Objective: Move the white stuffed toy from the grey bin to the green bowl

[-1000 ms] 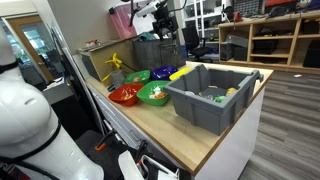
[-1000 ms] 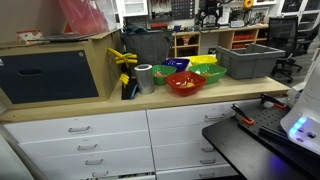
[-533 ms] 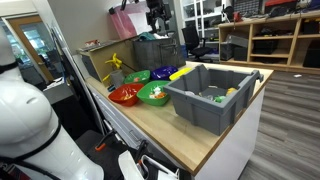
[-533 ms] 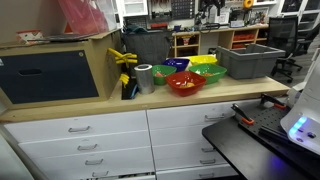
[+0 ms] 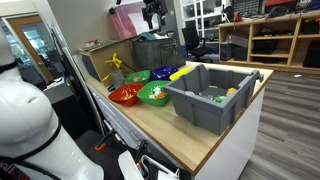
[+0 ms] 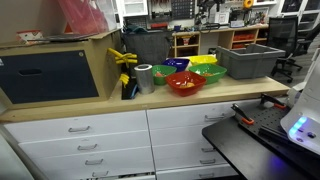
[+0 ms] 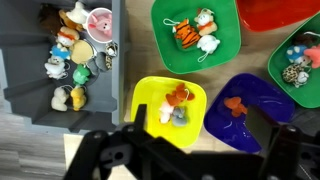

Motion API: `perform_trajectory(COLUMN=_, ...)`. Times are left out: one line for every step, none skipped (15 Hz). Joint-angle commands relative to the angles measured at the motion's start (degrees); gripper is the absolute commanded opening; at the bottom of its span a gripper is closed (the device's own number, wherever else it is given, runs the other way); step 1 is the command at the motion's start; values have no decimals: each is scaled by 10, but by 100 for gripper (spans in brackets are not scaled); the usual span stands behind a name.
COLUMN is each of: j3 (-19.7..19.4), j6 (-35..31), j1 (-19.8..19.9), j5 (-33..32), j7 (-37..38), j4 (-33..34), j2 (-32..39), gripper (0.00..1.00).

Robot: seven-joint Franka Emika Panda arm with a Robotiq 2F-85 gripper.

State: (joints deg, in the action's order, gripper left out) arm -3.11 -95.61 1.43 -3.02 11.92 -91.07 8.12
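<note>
The grey bin [image 7: 30,100] lies at the left of the wrist view and holds several small toys, one of them whitish [image 7: 62,38]. It also shows in both exterior views [image 5: 215,112] [image 6: 248,62]. A white stuffed toy [image 7: 207,43] lies in the green bowl [image 7: 165,55] beside an orange striped toy. This bowl stands next to the bin [image 5: 155,95]. My gripper [image 7: 195,150] hangs high above the yellow and blue bowls, open and empty. It shows at the top of an exterior view [image 5: 152,12].
A yellow bowl [image 7: 145,115], a blue bowl [image 7: 250,125], a red bowl [image 7: 290,12] and a second green bowl [image 7: 290,85] cluster beside the bin, most with small toys. A silver can [image 6: 144,78] and a yellow-black object [image 6: 125,68] stand further along the counter.
The arm has shifted a little at the top of the exterior view, staying high above the bowls. Nothing on the counter has moved.
</note>
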Motion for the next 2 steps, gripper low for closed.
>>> perform_trajectory(j3=1, j6=2, j1=1, j5=0, j7=0, j4=2, j2=0, gripper=100)
perform_trajectory(j3=1, j6=2, j1=1, j5=0, j7=0, j4=2, j2=1, gripper=100)
